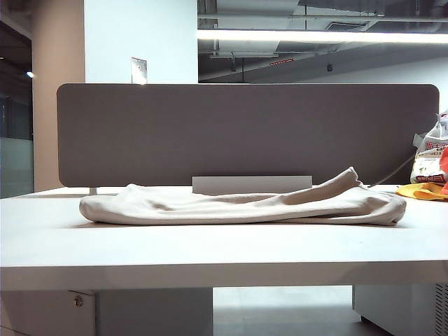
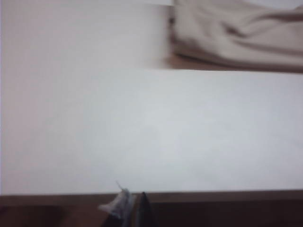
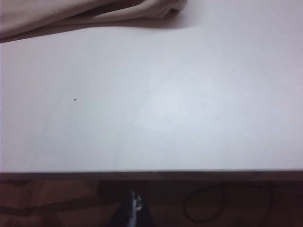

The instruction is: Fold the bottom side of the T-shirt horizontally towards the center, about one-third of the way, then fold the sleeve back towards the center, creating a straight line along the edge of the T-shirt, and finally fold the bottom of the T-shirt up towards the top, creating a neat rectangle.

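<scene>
The T-shirt (image 1: 241,203) lies bunched in a long band across the middle of the surface (image 1: 210,255), apparently already folded; left end effector (image 2: 134,208) and right end effector (image 3: 134,210), both clenched, the left on a small greyish scrap and the right empty, hang off the near edge, well clear of the T-shirt.

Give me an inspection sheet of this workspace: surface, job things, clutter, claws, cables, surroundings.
Surface: white table, bare in front of the shirt.
Job things: beige T-shirt lying folded into a long band across the table, one corner sticking up near its right end; hem not made out.
Clutter: printed bag and orange-yellow cloth at the table's far right.
Claws: left claw shut, off the table's near edge, holding a small greyish scrap; right claw shut, likewise off the near edge.
Cables: a dark cable loops on the floor below the right claw.
Surroundings: grey divider panel behind the table, ceiling light above.
</scene>
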`<state>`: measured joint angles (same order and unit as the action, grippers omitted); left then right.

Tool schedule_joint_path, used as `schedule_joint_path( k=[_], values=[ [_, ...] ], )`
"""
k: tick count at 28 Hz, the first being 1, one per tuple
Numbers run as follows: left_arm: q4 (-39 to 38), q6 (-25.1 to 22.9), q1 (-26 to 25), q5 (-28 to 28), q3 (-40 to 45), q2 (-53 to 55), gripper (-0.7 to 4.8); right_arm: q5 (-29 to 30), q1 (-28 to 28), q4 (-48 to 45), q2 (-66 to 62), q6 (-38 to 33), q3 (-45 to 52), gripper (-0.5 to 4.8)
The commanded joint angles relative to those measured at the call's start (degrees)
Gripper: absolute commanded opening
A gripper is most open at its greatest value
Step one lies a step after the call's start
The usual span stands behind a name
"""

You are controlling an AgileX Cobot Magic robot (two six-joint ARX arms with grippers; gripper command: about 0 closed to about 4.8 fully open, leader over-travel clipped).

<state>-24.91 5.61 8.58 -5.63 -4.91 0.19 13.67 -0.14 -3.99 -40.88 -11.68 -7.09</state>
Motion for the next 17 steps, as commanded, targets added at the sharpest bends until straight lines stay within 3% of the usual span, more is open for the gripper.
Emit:
schedule_joint_path(
  k=[1, 10, 17],
  values=[
    [0.7, -3.3, -2.5, -1.0, 0.1, 0.0, 0.25, 0.0, 0.0, -0.7, 0.1, 0.1, -0.2, 0.00],
    [3.1, -3.7, -9.8, 0.4, 0.8, 0.0, 0.25, 0.0, 0.0, -0.7, 0.1, 0.1, -0.2, 0.00],
    [14.2, -3.9, -11.7, 1.0, 4.5, 0.0, 0.25, 0.0, 0.0, -0.7, 0.1, 0.1, -0.2, 0.00]
  ],
)
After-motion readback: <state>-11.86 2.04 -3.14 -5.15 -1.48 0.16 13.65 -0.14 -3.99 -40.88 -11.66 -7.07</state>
